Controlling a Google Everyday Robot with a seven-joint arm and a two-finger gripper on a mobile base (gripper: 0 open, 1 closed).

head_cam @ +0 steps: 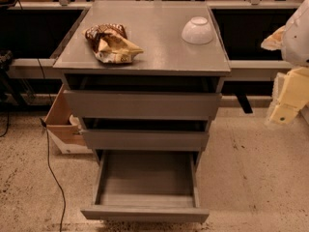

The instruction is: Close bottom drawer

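The bottom drawer (145, 214) is pulled far out of the cabinet (154, 66), toward 6 o'clock. Its tray is bare and its front sits lowest in the view. The two drawers above it stand only slightly proud.

The gripper (286, 103) hangs at the right edge, at 3 o'clock from the cabinet and well apart from it, roughly level with the top drawer. It is fully open. Nothing seems to be held, though that is unclear.

From the gripper, the drawer front lies down and left, at about 8 o'clock. The front's long axis runs 9 to 3, while the drawer slides along the 6-to-12 line. So the push probably has to meet the front squarely and drive toward 12. To do that the gripper would first drop low and swing round in front of the drawer, on its 6 o'clock side.

A bag (112, 43) and a bowl (197, 30) sit on top, clear of that path.
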